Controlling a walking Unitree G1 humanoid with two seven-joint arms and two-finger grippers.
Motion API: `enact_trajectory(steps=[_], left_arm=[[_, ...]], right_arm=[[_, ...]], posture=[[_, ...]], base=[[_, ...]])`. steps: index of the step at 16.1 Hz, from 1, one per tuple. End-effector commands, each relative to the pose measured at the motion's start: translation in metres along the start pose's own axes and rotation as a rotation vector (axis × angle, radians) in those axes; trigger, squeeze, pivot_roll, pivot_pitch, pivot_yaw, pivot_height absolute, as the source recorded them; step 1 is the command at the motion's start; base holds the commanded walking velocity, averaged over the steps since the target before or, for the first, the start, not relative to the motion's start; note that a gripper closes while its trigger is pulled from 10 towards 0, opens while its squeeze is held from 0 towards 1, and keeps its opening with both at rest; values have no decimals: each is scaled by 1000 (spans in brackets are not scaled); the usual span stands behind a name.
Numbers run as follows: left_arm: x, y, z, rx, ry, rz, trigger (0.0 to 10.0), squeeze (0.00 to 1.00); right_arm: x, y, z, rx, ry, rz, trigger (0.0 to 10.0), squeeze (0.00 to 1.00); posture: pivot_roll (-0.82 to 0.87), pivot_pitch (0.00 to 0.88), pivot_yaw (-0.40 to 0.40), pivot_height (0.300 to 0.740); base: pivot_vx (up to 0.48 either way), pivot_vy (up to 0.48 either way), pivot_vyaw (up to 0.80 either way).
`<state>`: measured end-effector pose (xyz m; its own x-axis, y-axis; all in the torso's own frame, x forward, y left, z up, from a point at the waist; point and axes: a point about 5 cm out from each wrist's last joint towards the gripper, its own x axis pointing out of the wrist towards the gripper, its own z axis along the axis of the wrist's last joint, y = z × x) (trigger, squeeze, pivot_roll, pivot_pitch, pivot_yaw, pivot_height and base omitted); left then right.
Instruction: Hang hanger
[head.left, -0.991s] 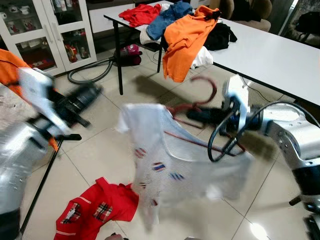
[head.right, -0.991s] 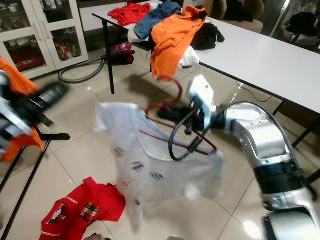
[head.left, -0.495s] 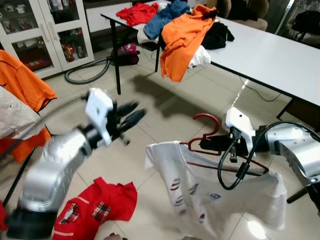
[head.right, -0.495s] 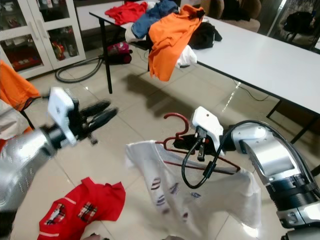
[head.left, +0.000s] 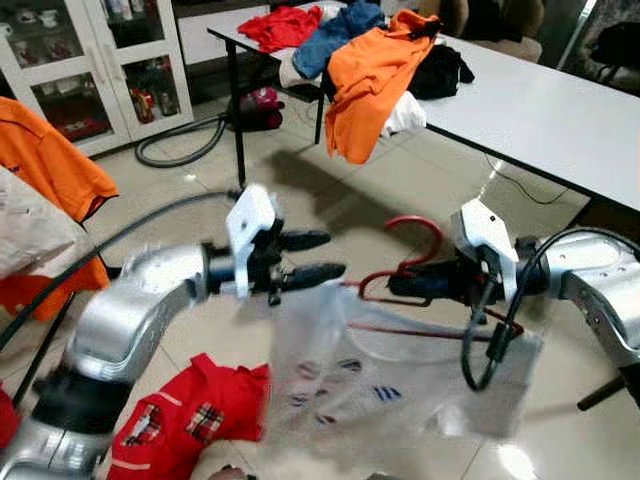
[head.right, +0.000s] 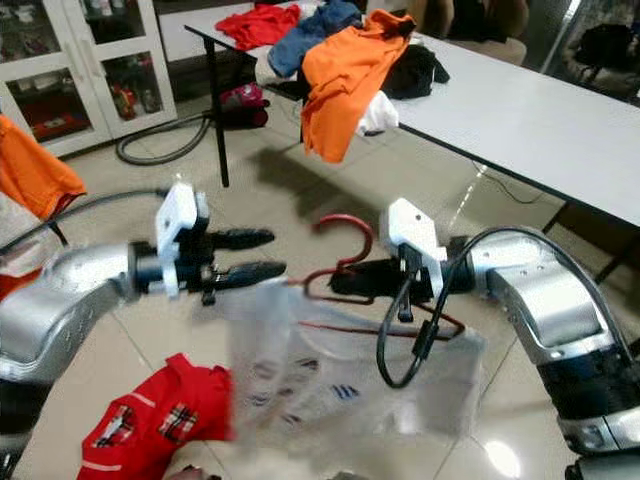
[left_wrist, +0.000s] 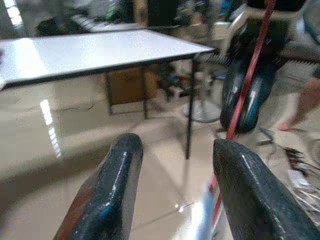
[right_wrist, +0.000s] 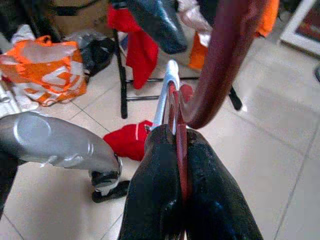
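Red hanger (head.left: 405, 262) in right tool (head.left: 392, 287) carries blurred white shirt (head.left: 385, 375).

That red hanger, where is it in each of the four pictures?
Left eye view: red hanger right of centre, hook up.
Right eye view: at centre.
Left wrist view: a red bar beyond the open left tool.
Right wrist view: clamped in the right tool.
Shared landmark: the white table.
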<state>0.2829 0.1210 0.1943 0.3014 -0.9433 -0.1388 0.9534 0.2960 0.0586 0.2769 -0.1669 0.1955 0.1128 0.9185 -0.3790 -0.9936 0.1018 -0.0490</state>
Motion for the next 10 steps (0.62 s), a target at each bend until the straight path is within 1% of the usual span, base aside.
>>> enact_trajectory(steps=[1,2,3,4,5,7,8,9,10], left_arm=[[6,-5,3,-13,1,-68,10000,0],[9,-9,4,-29,6,-110,10000,0],[12,-11,1,-25,36,-139,10000,0],[13,-14,-1,-40,44,-176,10000,0],[13,-17,1,-81,29,-208,10000,0],[12,-18,3,-111,22,-244,10000,0],[13,-18,4,-116,21,-251,10000,0],[17,-17,1,-90,43,-241,10000,0],[19,-17,-1,-82,50,-236,10000,0]], right_arm=[[-3,2,4,-24,5,12,10000,0],[-1,2,6,-27,0,13,10000,0],[1,2,7,-32,-3,14,10000,0],[2,1,8,-36,-5,16,10000,0],[3,0,9,-41,-3,17,10000,0],[3,0,9,-44,3,19,10000,0],[4,0,9,-46,5,23,10000,0],[7,0,11,-50,-1,38,10000,0],[8,1,11,-53,-3,43,10000,0]], posture=[[-117,0,-47,740],[-118,0,-43,740],[-118,0,-42,740],[-119,0,-41,740],[-116,0,-43,740],[-113,0,-45,740],[-113,0,-45,740],[-109,0,-47,740],[-110,0,-46,740]], base=[[0,0,0],[0,0,0],[0,0,0],[0,0,0],[0,0,0],[0,0,0],[0,0,0],[0,0,0],[0,0,0]])
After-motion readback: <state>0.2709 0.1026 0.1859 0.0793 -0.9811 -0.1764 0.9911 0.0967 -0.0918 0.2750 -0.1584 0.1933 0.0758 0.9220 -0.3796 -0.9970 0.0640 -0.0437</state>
